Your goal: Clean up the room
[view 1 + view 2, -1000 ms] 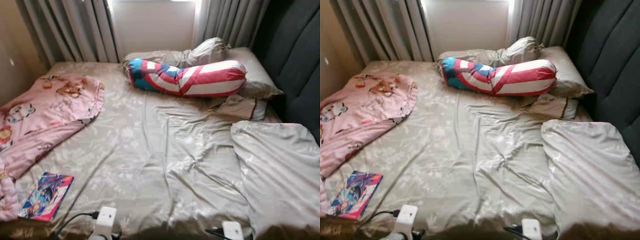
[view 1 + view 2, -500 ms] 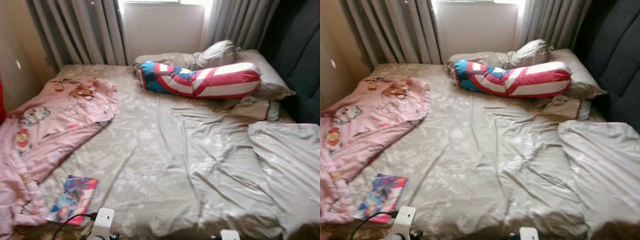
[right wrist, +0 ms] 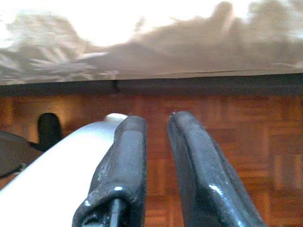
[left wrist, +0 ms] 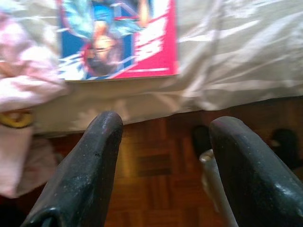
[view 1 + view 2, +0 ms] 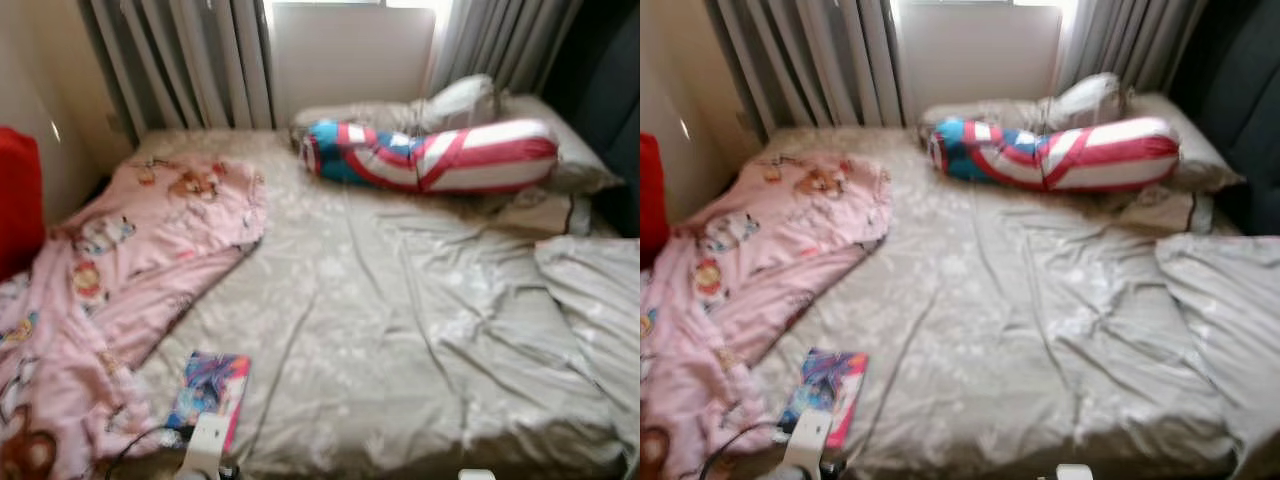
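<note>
- Head views: rumpled bed (image 5: 400,330) is seen; pink blanket (image 5: 120,270) at nine o'clock, book (image 5: 210,395) at seven; nothing judged tidied yet.
- Left wrist: left gripper (image 4: 163,156) is held released, empty, short of the book (image 4: 118,38).
- Right wrist: right gripper (image 3: 156,156) is nearly clenched, empty, above wooden floor (image 3: 246,142).

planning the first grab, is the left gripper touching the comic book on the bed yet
Apart. The left wrist view shows the open left gripper hanging over wooden floor, with the bed edge between its fingertips and the comic book.
</note>
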Robot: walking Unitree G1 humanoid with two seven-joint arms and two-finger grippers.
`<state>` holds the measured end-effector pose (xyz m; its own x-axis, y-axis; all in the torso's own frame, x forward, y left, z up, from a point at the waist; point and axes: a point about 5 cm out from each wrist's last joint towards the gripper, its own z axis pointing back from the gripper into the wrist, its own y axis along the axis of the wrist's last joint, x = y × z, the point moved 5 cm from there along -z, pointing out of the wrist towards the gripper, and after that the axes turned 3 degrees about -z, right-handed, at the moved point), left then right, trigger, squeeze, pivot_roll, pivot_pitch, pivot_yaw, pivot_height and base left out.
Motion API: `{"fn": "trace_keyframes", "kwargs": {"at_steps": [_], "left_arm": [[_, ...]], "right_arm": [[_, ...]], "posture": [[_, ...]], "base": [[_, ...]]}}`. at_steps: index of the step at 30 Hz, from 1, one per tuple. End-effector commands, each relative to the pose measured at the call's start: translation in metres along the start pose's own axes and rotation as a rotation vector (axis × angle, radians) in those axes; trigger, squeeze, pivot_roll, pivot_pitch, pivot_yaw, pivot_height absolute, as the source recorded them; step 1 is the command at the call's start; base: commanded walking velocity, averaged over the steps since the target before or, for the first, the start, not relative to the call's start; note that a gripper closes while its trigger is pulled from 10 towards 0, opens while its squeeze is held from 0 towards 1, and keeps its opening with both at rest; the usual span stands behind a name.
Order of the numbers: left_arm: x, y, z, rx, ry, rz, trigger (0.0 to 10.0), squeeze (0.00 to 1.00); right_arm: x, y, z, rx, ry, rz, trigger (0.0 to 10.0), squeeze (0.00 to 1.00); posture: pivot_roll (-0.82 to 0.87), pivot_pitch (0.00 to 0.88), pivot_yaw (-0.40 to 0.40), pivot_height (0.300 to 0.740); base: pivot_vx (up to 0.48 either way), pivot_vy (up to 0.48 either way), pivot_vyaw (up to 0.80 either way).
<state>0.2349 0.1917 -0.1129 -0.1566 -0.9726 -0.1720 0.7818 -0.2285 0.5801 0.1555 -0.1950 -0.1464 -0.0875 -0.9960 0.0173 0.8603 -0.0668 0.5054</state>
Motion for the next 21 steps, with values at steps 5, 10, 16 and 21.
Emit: {"fn": "trace_keyframes", "kwargs": {"at_steps": [5,10,16,21], "left_arm": [[0.007,0.001,0.000,0.001,-0.018,-0.003,10.0,0.00],[0.007,0.002,0.000,0.001,-0.019,-0.004,10.0,0.00],[0.007,0.001,0.000,0.001,-0.019,-0.003,10.0,0.00],[0.007,0.001,0.000,0.001,-0.020,-0.004,10.0,0.00]], "right_arm": [[-0.019,0.012,-0.004,-0.001,0.011,0.007,10.0,0.00],[-0.039,0.022,-0.006,0.012,0.031,0.013,10.0,0.00],[-0.072,0.033,-0.007,0.022,0.061,0.038,10.0,0.00],[-0.107,0.043,-0.004,0.038,0.095,0.060,10.0,0.00]], "posture": [[-0.11,0.000,0.009,0.740],[-0.10,0.000,0.009,0.740],[-0.10,0.000,0.008,0.740],[-0.10,0.000,0.009,0.740]], "base": [[0.000,0.426,0.00],[0.000,0.427,0.00],[0.000,0.425,0.00],[0.000,0.421,0.29]]}}
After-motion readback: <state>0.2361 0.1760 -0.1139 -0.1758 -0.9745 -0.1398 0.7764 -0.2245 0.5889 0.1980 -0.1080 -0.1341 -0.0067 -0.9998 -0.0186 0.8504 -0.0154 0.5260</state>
